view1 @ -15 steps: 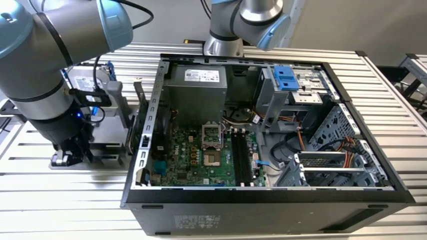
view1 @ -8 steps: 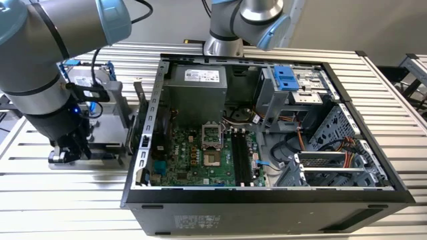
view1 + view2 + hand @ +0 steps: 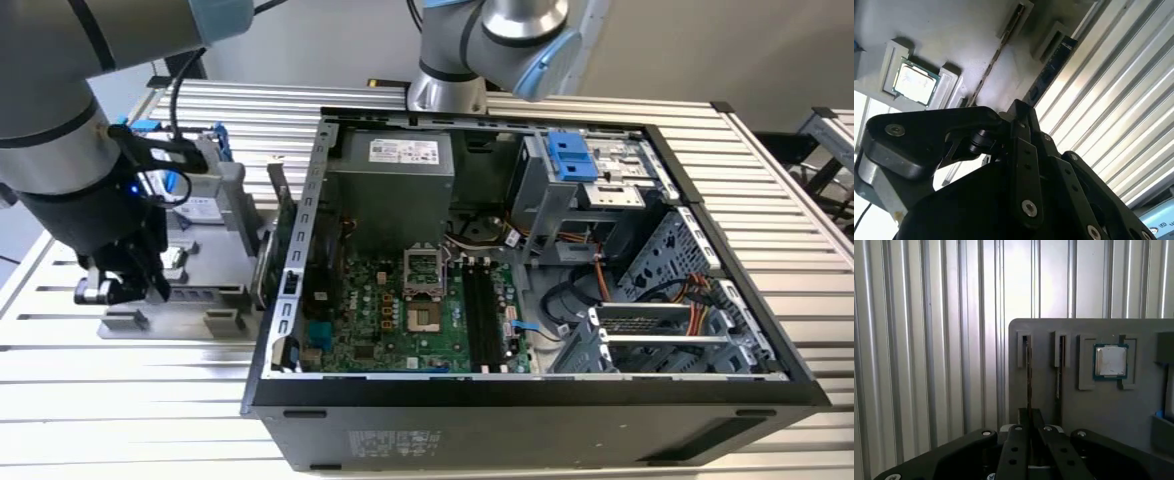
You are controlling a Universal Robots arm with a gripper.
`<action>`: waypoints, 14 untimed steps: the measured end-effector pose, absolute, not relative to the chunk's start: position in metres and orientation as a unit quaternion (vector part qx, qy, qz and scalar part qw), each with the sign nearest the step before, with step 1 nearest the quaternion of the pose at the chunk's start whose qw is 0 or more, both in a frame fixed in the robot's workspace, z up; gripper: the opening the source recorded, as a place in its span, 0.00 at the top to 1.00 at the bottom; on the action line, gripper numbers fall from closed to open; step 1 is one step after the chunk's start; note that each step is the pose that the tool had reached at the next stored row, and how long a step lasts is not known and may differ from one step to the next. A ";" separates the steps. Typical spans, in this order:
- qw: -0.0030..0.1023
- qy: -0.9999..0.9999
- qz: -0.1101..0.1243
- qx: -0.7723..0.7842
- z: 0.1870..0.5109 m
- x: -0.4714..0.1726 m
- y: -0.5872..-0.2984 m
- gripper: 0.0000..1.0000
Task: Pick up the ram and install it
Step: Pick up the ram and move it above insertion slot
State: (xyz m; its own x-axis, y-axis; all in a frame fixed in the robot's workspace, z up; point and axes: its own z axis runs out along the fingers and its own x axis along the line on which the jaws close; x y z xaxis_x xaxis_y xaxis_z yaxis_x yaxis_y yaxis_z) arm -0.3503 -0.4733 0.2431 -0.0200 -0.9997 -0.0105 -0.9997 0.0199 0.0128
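Closest to the lens, black links of the hand (image 3: 1030, 415), drawn narrow and, as far as can be judged, closed on the upper edge of the ram (image 3: 1028, 371). Standing on its edge in a slot of the grey holder (image 3: 1094, 410), directly beyond the fingertips, and not lifted out. So only the first part of the task reached: hand brought down to the stick and apparently gripping it. Not done: taking it out of the holder, carrying it over, seating it in the board. Just beside the hand, in the neighbouring slot, a second stick (image 3: 1058, 369) of the same kind, close enough to be brushed if the grip goes crooked. A little further to that side, a square processor chip (image 3: 1110, 361) lying flat in its own recess. Around the holder, ribbed metal bench (image 3: 929, 340). From the exterior view, hand (image 3: 118, 290) low over the holder, with a silver drive (image 3: 200, 205) in a blue frame standing close behind it. Well apart from the hand, across the bench, the open computer case (image 3: 534, 425) with the green motherboard (image 3: 380, 320) on its floor. Long black memory slots (image 3: 483, 315) there, seemingly unfilled, next to the processor socket (image 3: 424, 272). Between the hand and those slots, the tall side wall (image 3: 296, 230) of the case, probably the main obstacle. Also cables (image 3: 594, 290) and a drive cage (image 3: 667, 320) on the far side of the slots, leaving rather little room there.
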 end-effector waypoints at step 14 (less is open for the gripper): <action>0.001 -0.714 -0.008 0.700 0.287 -0.350 -0.473 1.00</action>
State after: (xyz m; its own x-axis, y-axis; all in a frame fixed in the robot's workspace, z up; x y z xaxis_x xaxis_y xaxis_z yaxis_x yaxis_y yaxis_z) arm -0.3504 -0.4732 0.2869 -0.0200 -0.9997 -0.0105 -0.9997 0.0199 0.0129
